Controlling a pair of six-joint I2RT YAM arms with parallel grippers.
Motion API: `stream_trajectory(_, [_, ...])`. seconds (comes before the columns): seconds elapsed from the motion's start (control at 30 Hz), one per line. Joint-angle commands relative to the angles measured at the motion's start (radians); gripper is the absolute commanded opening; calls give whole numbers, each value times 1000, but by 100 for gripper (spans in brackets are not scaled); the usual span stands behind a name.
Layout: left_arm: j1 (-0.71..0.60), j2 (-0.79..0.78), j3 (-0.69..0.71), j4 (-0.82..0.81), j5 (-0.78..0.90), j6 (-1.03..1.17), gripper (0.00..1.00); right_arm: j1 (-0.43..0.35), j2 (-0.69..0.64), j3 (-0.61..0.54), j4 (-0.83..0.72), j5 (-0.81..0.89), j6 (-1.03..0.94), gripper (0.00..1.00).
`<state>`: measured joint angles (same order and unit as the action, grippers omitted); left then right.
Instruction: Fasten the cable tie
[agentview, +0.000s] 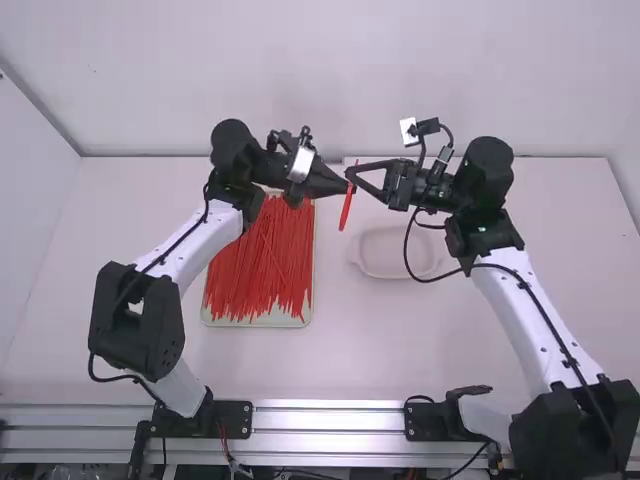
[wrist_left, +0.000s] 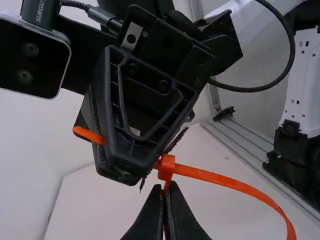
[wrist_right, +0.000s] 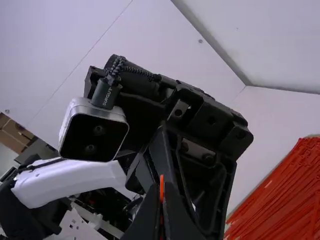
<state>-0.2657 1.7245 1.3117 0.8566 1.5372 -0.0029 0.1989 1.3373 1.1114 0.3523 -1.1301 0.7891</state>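
Both grippers meet in mid-air above the table's far middle, holding one red cable tie (agentview: 345, 208) whose loop sticks out toward the front between them. In the left wrist view my left gripper (wrist_left: 163, 201) is shut on the tie just below its head (wrist_left: 166, 165). The strap (wrist_left: 240, 185) curves away to one side, and a short end (wrist_left: 84, 133) pokes out past the right gripper's fingers (wrist_left: 125, 150). In the right wrist view my right gripper (wrist_right: 160, 212) is shut on a thin sliver of the tie (wrist_right: 161, 184), facing the left gripper's body (wrist_right: 200, 130). From above, the left gripper (agentview: 338, 183) and right gripper (agentview: 358, 181) are tip to tip.
A flat tray (agentview: 212, 318) with a pile of several red cable ties (agentview: 262, 260) lies left of the middle, under the left arm. The pile (wrist_right: 280, 200) also appears in the right wrist view. A shallow white dish (agentview: 372, 262) sits right of the tray, below the grippers.
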Motion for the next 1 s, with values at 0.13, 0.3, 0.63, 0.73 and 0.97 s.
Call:
stream_trajectory(0.13, [0, -13, 23, -102, 26, 0, 2, -2, -2, 21, 38, 5, 1, 0])
stream_trajectory(0.3, [9, -13, 23, -190, 29, -1, 2, -18, -2, 21, 38, 4, 30, 0])
stream_trajectory(0.63, [9, -13, 22, -562, 29, 230, 2, -40, -2, 21, 167, -23, 100, 0])
stream_trajectory(0.73, [3, -13, 22, -720, 30, 346, 2, -53, -2, 21, 169, -22, 105, 0])
stream_trajectory(0.97, [10, -13, 22, -1076, 15, 613, 2, -76, -2, 22, 207, -29, 138, 0])
